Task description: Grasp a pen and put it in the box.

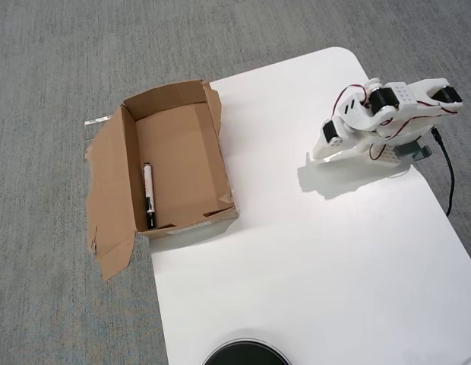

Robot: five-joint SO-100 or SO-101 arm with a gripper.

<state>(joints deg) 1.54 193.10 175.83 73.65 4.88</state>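
Note:
The brown cardboard box (213, 144) stands open at the white table's left edge, with one ragged flap (110, 198) splayed flat to its left. The pen (149, 194), white with a black cap, lies inside on the box floor along the left wall. My white arm is folded up at the table's far right. Its gripper (319, 154) points down-left onto the tabletop, well away from the box. The fingers look shut with nothing between them.
The white table (311, 258) rests on grey carpet (45, 76). A round black object (247, 354) pokes in at the bottom edge. A black cable (449, 179) runs along the table's right side beside the arm's base.

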